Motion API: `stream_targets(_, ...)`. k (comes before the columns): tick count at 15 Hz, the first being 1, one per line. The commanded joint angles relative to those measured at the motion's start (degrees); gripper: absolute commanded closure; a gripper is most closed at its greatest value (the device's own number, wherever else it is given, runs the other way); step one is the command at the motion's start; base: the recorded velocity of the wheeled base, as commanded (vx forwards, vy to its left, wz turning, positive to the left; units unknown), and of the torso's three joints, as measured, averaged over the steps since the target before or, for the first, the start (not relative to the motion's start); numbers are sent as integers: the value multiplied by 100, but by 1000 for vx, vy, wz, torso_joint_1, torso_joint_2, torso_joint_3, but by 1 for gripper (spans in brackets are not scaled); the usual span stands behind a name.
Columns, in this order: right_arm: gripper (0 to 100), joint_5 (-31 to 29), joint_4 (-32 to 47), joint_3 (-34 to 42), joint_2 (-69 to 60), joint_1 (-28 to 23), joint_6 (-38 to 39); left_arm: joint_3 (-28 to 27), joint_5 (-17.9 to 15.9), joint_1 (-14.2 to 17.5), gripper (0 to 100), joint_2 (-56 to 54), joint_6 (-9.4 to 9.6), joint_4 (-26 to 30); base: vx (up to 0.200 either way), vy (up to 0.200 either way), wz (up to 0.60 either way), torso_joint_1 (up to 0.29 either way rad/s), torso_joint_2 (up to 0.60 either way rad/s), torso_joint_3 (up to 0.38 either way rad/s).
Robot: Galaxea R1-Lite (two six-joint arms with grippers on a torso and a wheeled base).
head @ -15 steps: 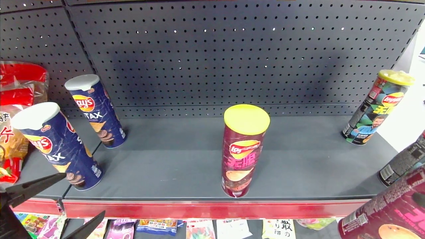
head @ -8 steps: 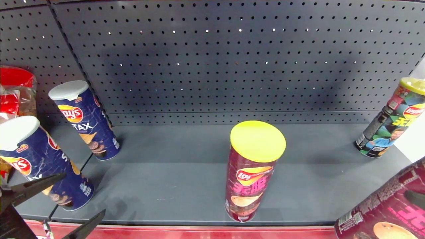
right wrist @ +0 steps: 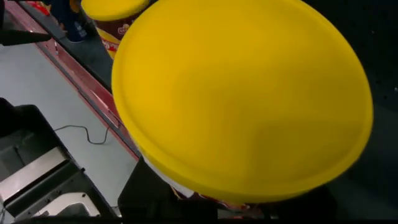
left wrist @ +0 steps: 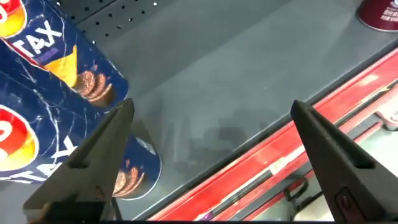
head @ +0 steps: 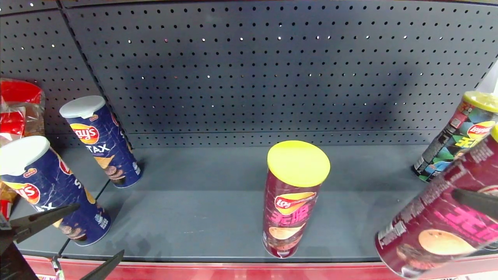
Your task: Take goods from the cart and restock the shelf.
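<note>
Noted right gripper (head: 463, 212) clamped on tilted maroon can (head: 428, 233), left gripper (head: 100, 229) spread, empty. Found patterned can (head: 459, 136) behind it, upright maroon can (head: 291, 210) at shelf (head: 194, 217) centre, two blue cans (head: 101, 144) leftward

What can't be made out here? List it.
Head view: the held maroon chip can is cut by the right edge and hides part of the multicolour can.
Right wrist view: its yellow lid hides the body beneath.
Head view: red snack bags cut by the left edge.
</note>
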Motion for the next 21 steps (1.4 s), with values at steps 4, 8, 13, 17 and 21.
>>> stream_targets(4,100,117,-723,-902,2125,492,-210,7,-107,-31,0,-5,-125,-8,0,0,0,0,0,0)
stream_targets(8,100,126,-714,-1579,2934,580,-333,-28,-371,-48,0,-119,-265,-8,0,0,0,0,0,0)
stream_targets(13,100,135,-723,-2370,3786,597,-482,-28,-801,-48,0,-189,-511,10,0,0,0,0,0,0)
stream_targets(17,100,196,-741,-2660,4129,588,-509,-19,-793,-48,0,-189,-511,10,0,0,0,0,0,0)
stream_targets(21,100,223,-749,-2809,4445,588,-825,-37,-793,-48,0,-207,-511,10,0,0,0,0,0,0)
